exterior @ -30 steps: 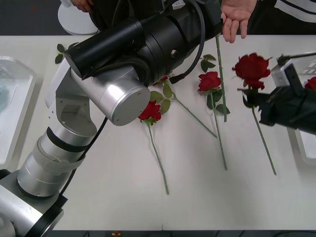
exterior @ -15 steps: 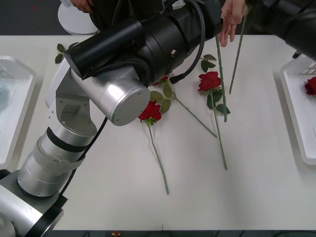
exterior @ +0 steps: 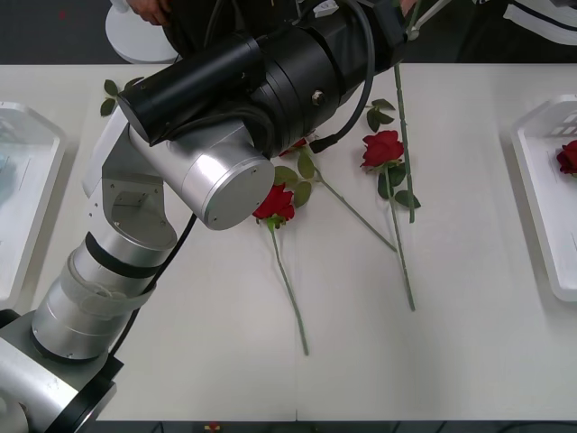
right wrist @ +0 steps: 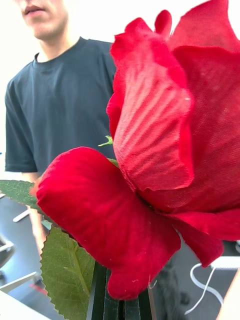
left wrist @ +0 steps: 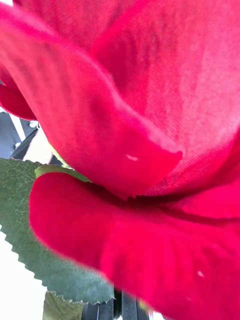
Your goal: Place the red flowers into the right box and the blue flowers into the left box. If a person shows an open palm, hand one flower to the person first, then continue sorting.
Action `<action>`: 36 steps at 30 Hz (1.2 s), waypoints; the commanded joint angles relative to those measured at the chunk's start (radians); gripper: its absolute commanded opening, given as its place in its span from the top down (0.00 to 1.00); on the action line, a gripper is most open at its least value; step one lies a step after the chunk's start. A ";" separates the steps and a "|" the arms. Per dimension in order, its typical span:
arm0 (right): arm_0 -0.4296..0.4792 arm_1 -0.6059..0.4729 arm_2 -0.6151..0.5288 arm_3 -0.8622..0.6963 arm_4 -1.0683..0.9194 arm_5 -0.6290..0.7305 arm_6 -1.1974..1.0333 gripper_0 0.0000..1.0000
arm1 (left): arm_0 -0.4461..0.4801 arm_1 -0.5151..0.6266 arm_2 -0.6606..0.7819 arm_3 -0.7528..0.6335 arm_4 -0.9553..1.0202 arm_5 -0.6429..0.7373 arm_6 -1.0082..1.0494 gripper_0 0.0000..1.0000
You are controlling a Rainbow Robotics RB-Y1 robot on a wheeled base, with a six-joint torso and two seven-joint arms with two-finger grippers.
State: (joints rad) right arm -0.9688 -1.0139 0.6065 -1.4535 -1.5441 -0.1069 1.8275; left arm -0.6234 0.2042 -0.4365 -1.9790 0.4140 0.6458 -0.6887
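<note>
Counter [exterior: 469, 361]: white, carries loose red flowers and both boxes.
Left arm [exterior: 207, 135]: large, reaches across the counter toward the far side.
Left box [exterior: 27, 207]: at the counter's left edge.
Right box [exterior: 541, 216]: at the counter's right edge, one red flower [exterior: 568, 157] inside.
Red flowers on counter: three heads [exterior: 382, 148] [exterior: 274, 204], stems crossing mid-counter.
Right jaws: a rose head [right wrist: 165, 165] sits directly above them; person in dark shirt [right wrist: 65, 110] behind; shut on the rose's stem.
Left jaws: rose head [left wrist: 140, 150] close above; shut on the rose's stem.
</note>
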 commanded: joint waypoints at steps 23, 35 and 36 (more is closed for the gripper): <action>-0.303 0.279 -0.019 0.311 0.183 0.003 0.058 1.00 | -0.007 -0.023 -0.010 -0.037 -0.009 -0.014 -0.021 1.00; -0.304 0.282 -0.019 0.311 0.167 0.053 0.044 0.20 | -0.007 -0.023 -0.010 -0.037 -0.009 -0.014 -0.021 1.00; -0.304 0.282 -0.017 0.311 0.165 0.053 0.041 0.15 | -0.007 -0.023 -0.010 -0.037 -0.009 -0.014 -0.021 1.00</action>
State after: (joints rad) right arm -1.2107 -0.7544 0.6060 -1.1357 -1.3709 -0.0580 1.8630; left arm -0.6234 0.2042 -0.4365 -1.9792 0.4139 0.6458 -0.6887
